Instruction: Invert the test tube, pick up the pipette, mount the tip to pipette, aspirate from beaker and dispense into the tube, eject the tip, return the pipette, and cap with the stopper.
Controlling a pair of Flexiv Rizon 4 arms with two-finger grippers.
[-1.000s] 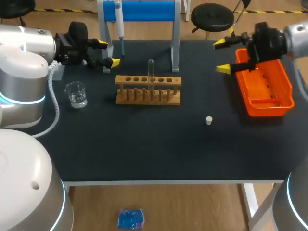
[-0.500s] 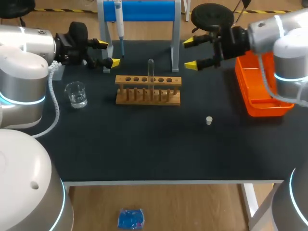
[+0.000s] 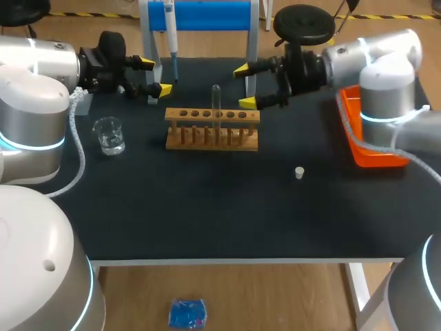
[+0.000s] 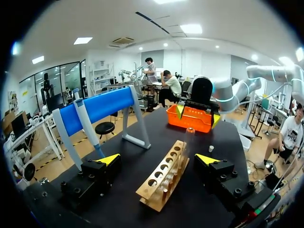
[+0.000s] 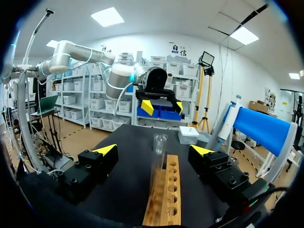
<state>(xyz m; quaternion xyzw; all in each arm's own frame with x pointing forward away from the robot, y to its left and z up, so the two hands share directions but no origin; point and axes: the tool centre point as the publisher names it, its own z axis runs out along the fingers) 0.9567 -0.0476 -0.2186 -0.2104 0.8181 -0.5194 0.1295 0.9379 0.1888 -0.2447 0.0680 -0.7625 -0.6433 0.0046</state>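
DESK: What does the right wrist view give that the head view cannot?

PHOTOGRAPHER: The line-up. Seen along the right gripper [image 5: 154,150], the test tube [image 5: 159,151] stands upright in the wooden rack [image 5: 164,202]. It is ahead of the fingers, on the line between them, and touched by neither. From above, that gripper hangs at the rack's right-arm end with its jaws spread wide. The tube stands about mid-rack, just past the tips.

DESK: And the left?

PHOTOGRAPHER: The left gripper [image 3: 153,76] hangs behind the rack's other end, fingers apart, holding nothing. Its wrist view looks down the rack's length to the orange tray [image 4: 192,118] beyond. The tube is faint there but can be picked out.

DESK: The other pieces?

PHOTOGRAPHER: The pipette [image 3: 170,31] hangs on the blue stand [image 3: 207,15] behind the rack. The beaker [image 3: 109,134] stands off the rack's left-arm end, well apart from it. The stopper [image 3: 299,172] lies in front of the rack, beyond its right-arm end.

DESK: Room to move?

PHOTOGRAPHER: A broad stretch of dark table [image 3: 207,214] lies between the rack's front and the near edge. Behind the rack one leg of the stand rises just beside the right gripper's rear finger. The tray sits at the table's side edge, well apart from the rack.
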